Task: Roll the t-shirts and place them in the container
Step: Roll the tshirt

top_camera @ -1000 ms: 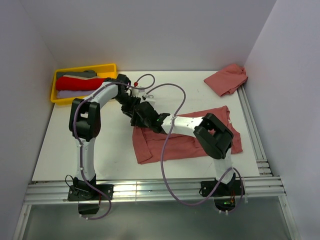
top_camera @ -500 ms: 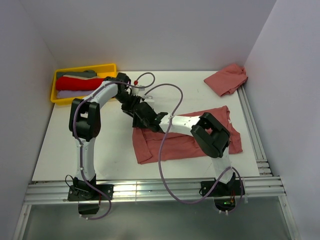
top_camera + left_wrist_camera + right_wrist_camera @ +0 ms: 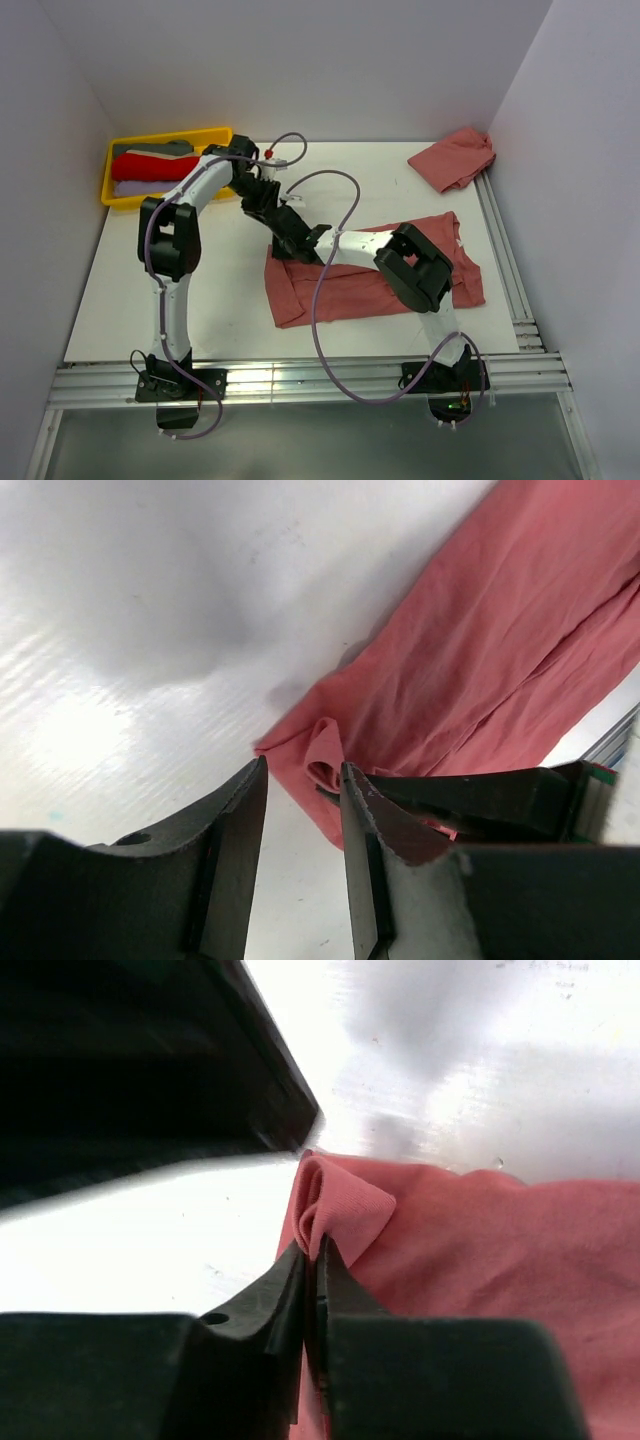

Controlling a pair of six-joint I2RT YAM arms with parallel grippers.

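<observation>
A dusty salmon t-shirt point(image 3: 362, 290) lies spread flat on the white table. My right gripper point(image 3: 284, 238) is at its far-left corner. In the right wrist view the jaws point(image 3: 311, 1252) are shut on a small raised fold of that t-shirt point(image 3: 345, 1205). My left gripper point(image 3: 262, 203) hovers just behind the same corner. Its jaws point(image 3: 303, 777) stand open with bare table and a bit of the t-shirt showing between them, and the pinched t-shirt corner point(image 3: 325, 755) lies just past the tips. A second salmon t-shirt point(image 3: 455, 157) sits crumpled at the back right.
A yellow tray point(image 3: 170, 133) at the back left holds a grey point(image 3: 150, 149), a red point(image 3: 150, 166) and a lavender t-shirt point(image 3: 140, 187). Metal rails run along the right edge point(image 3: 505, 260) and the near edge point(image 3: 300, 375). White walls close in the sides and back.
My right gripper has closed on the t-shirt's corner, pinching up a fold. It has also lowered, while my left gripper has drifted slightly toward the back.
</observation>
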